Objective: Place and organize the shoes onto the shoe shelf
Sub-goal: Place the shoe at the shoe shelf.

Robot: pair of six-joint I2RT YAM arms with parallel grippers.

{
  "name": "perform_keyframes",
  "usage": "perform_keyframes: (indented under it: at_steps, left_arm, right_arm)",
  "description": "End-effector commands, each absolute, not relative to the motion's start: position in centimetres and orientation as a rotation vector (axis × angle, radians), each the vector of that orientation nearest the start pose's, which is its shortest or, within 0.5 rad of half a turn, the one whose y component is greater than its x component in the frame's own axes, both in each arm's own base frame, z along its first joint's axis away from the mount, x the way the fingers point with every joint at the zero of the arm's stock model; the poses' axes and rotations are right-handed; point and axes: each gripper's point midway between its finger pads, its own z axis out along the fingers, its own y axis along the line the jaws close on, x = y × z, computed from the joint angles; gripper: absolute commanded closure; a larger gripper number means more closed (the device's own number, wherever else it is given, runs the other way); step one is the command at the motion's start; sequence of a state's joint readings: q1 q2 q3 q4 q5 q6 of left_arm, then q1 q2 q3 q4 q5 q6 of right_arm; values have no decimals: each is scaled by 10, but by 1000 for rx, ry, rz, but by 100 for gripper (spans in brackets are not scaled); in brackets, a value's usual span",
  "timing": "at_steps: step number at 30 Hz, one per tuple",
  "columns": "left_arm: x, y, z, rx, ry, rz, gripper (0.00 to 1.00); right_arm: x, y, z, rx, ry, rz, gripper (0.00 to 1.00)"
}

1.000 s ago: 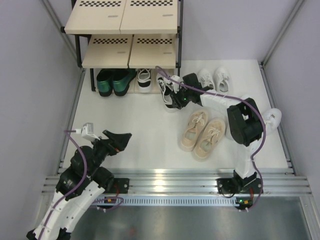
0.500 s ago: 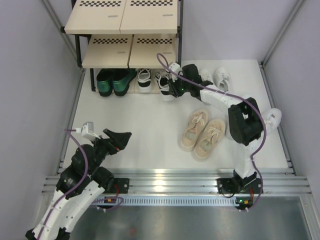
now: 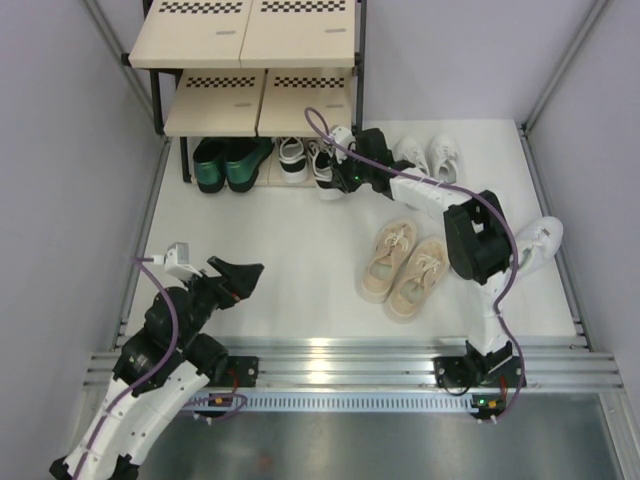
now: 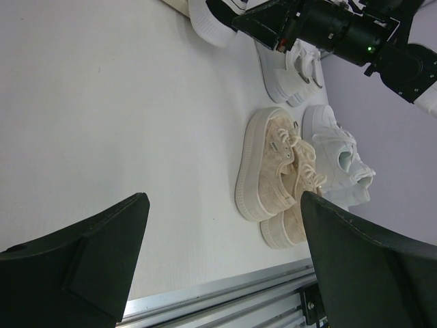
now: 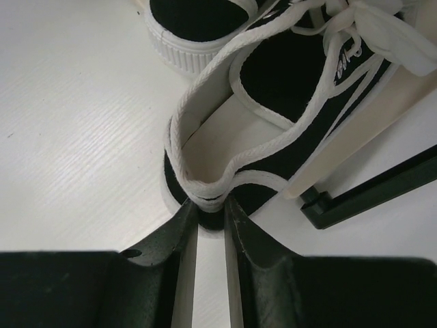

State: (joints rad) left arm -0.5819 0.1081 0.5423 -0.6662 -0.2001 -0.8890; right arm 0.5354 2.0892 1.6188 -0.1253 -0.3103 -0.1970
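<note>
- Just left of centre in the overhead view, the shoe shelf (image 3: 210,105) is standing at the back. Its pale wooden boards are looking flat and smooth, each edged with a checkered strip and carried on a thin black metal frame.
- On its lowest tier, the dark green shoes (image 3: 225,165) are sitting side by side, glossy and round-toed, with a matching sneaker (image 3: 291,160) lying just beside them.
- Nearer the arm bases, the left gripper (image 4: 222,205) is hanging over the bare white table (image 3: 290,250), its jaws spread wide and holding nothing.
- At the middle, the right gripper (image 5: 210,203) is pinching the heel rim of the black-and-white sneaker (image 5: 273,89), its fingers drawn nearly together on it.
  - The toe is pointing onto the bottom board beside the matching sneaker, while the heel is hanging out over the table.
- Seating this sneaker appears to be the step in hand.
  - The next move is probably calling for a straight push until the heel clears the front frame, then a release.
- Its upper is looking like black canvas over a ribbed white rubber sole, with loose white laces that could be catching on the frame.
- Further right, the beige sneakers (image 3: 405,262) are lying together on the table, woven-looking and thick-soled.
- The small white sneakers (image 3: 430,155) are waiting near the back.
- A larger white sneaker (image 3: 543,237) is showing partly behind the right arm.
</note>
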Motion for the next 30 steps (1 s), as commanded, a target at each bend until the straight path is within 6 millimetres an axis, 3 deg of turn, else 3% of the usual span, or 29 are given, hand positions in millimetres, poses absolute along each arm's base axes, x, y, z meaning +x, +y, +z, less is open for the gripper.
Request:
perform_keyframes:
  at_steps: [1, 11, 16, 18, 22, 26, 27, 29, 30]
  left_arm:
    - [167, -102, 236, -438, 1780, -871, 2]
    - [170, -105, 231, -433, 1788, -867, 2]
    - [180, -115, 226, -403, 1804, -862, 2]
    - [186, -126, 220, -392, 1835, -882, 2]
    - [188, -129, 217, -393, 1850, -890, 2]
    - [187, -128, 214, -398, 1848, -890, 2]
    - [188, -127, 211, -401, 1850, -882, 2]
    - [189, -127, 209, -408, 1850, -883, 2]
    - [189, -128, 208, -409, 1850, -889, 2]
  right_arm:
    - [494, 345, 141, -910, 1857, 486, 100]
    - [491, 353, 121, -969, 1873, 491, 98]
    - [488, 359, 126, -960, 1854, 523, 98]
    - [501, 358, 132, -844, 1885, 484, 100]
    - [504, 359, 132, -817, 1886, 464, 100]
    - [491, 361, 124, -904, 1895, 476, 83]
    - [490, 358, 130, -922, 1874, 465, 73]
    - [481, 354, 127, -956, 1865, 475, 66]
    - [481, 351, 137, -966, 1834, 467, 63]
